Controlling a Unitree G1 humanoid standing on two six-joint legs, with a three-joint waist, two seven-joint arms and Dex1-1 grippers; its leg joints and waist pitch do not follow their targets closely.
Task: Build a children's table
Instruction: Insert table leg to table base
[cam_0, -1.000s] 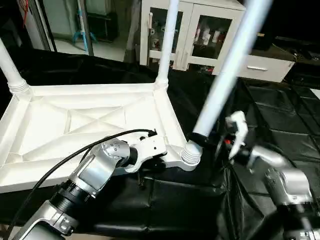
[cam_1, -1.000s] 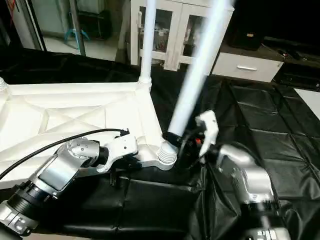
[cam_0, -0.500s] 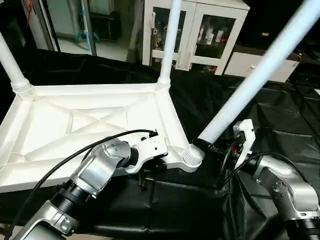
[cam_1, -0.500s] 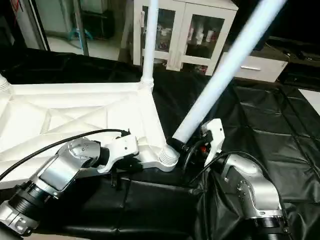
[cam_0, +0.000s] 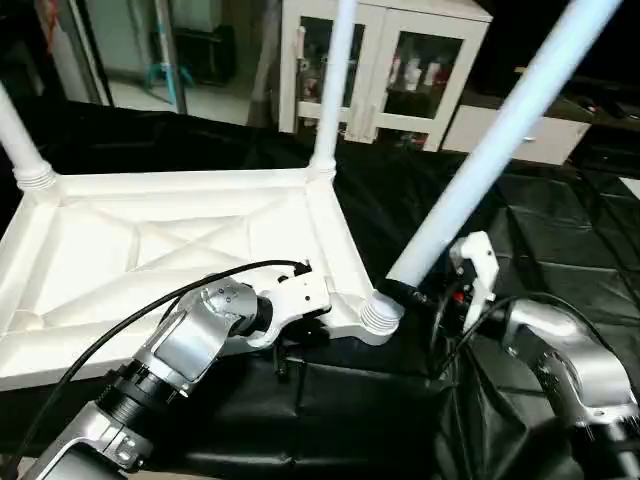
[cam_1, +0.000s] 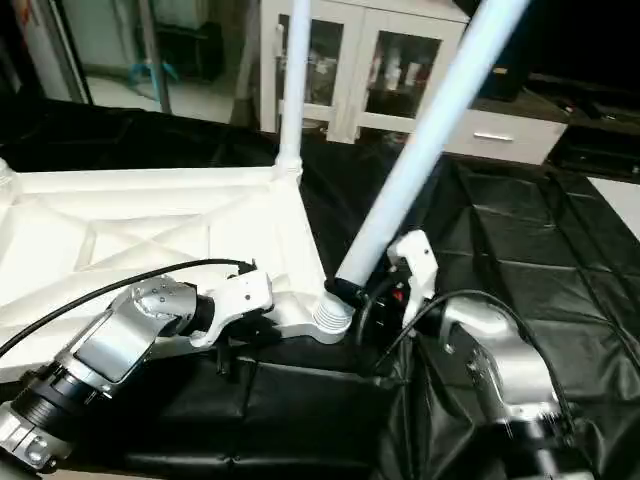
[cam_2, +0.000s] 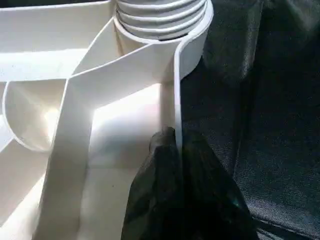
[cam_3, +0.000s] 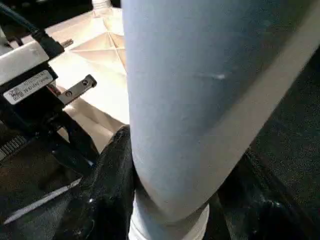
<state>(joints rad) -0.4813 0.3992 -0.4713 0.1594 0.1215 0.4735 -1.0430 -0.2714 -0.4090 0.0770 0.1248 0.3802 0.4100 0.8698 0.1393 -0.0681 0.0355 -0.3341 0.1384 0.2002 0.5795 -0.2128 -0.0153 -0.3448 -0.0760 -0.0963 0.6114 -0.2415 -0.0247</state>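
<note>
The children's table top lies upside down on the black-draped worktable, ribs facing up. Two white legs stand in its far corners, one on the far right and one on the far left. A third leg leans to the right out of the near-right corner socket. My right gripper is closed around the base of this leaning leg, a black finger on each side. My left gripper is shut on the top's thin side rim, just short of that socket.
The black quilted cloth covers the worktable to the right and front of the top. A white glass-door cabinet stands behind the table. A black cable arcs over my left forearm.
The held leg tipped far to the right, then swung back somewhat more upright, with my right gripper still on its base. My left gripper has kept its pinch on the rim.
</note>
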